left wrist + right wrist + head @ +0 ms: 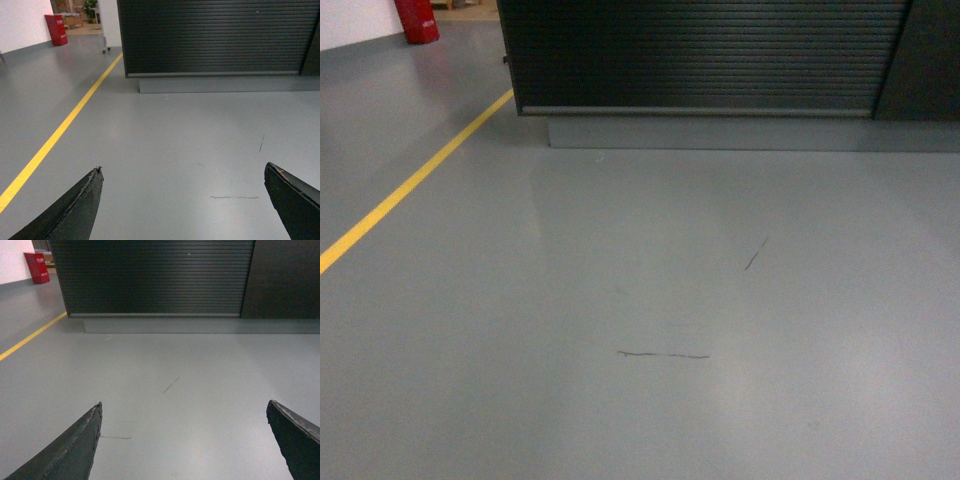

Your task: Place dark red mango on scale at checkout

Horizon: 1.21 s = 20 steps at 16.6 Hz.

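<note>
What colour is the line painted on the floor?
Yellow; the line shows best in the left wrist view.

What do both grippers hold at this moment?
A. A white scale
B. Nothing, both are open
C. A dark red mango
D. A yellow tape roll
B. In each wrist view the fingers are spread wide, left gripper and right gripper, with only bare grey floor between them; no mango or scale appears, only the ribbed front of the checkout ahead.
</note>
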Available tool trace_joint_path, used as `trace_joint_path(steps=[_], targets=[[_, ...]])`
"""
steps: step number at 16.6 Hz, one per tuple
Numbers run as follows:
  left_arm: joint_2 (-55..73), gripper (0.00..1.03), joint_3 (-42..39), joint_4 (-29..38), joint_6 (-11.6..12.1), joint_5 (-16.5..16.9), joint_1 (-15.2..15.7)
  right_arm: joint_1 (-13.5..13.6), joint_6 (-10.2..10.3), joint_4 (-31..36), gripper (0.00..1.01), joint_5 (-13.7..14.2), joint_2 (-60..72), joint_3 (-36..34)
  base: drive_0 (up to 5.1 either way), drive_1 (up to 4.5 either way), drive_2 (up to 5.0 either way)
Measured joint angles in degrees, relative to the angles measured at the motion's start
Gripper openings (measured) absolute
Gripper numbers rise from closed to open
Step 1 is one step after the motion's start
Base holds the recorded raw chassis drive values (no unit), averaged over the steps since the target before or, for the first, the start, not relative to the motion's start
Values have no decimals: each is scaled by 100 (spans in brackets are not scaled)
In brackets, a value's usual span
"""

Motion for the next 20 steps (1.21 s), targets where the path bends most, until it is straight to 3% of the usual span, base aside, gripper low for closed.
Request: trace_joint_path(steps=[20], targets=[[0,98,0,7,0,0,0,0,0,7,98,2,0,0,-4,425,-433]])
